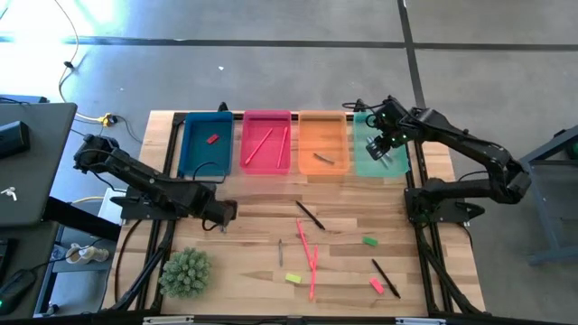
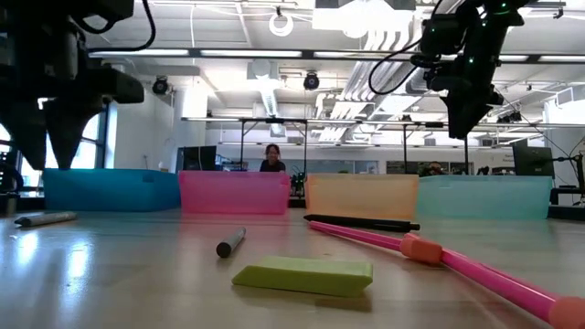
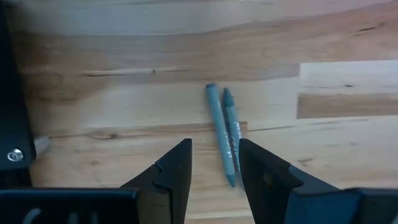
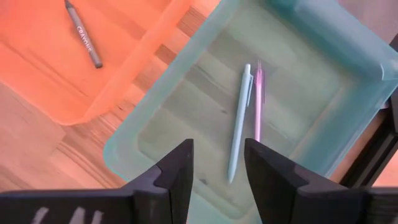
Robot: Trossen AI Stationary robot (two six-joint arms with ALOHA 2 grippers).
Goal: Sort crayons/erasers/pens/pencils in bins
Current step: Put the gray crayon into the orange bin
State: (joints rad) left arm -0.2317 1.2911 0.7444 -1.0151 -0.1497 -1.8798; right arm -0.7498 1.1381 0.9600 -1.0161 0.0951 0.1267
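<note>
My left gripper [image 3: 214,171] points down over the table's left part [image 1: 222,220], open, with nothing between its fingers. Two grey-blue crayons [image 3: 221,134] lie side by side on the wood just beyond its fingertips. My right gripper [image 4: 217,168] hangs open and holds nothing above the teal bin [image 4: 311,56], where a light-blue pen [image 4: 238,121] and a pink pen [image 4: 257,102] lie flat. The orange bin [image 1: 322,144] holds a grey crayon [image 4: 83,35], the pink bin [image 1: 266,143] pink pencils, and the blue bin [image 1: 205,144] a red eraser [image 1: 213,139].
On the table's middle and right lie dark pens [image 1: 310,215] [image 1: 386,277], pink pencils [image 1: 310,257], a grey crayon [image 1: 280,251], and green [image 1: 369,241], yellow-green [image 1: 293,278] and pink [image 1: 377,285] erasers. A spiky green plant [image 1: 185,273] stands at the near left.
</note>
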